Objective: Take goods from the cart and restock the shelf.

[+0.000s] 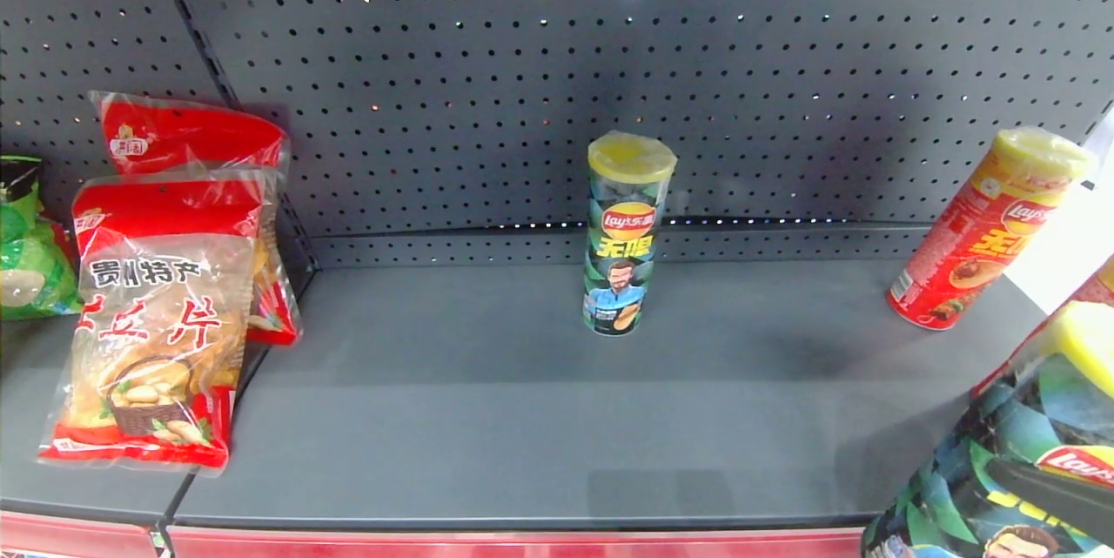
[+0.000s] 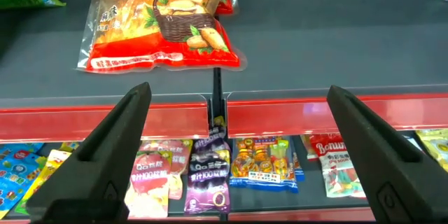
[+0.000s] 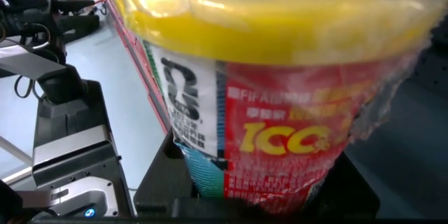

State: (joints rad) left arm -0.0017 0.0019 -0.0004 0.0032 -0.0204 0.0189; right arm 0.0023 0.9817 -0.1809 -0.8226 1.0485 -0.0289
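Observation:
A green chips can (image 1: 625, 234) with a yellow lid stands upright mid-shelf near the back wall. A red chips can (image 1: 983, 231) stands upright at the right end of the shelf (image 1: 522, 419). My right gripper (image 1: 1040, 484) is at the lower right, in front of the shelf, shut on another chips can (image 1: 1018, 427) with a yellow lid and teal and red print under plastic wrap. That held can (image 3: 280, 112) is close up in the right wrist view, clamped in the right gripper (image 3: 259, 206). My left gripper (image 2: 238, 91) is open and holds nothing, just outside the shelf's red front rail (image 2: 294, 112).
Red bags of potato snacks (image 1: 161, 323) lie and lean at the shelf's left, with a green bag (image 1: 26, 253) beyond them. Facing the left gripper is the front snack bag (image 2: 161, 21). A lower shelf holds several candy packets (image 2: 210, 175). Perforated panels (image 1: 557, 79) back the shelf.

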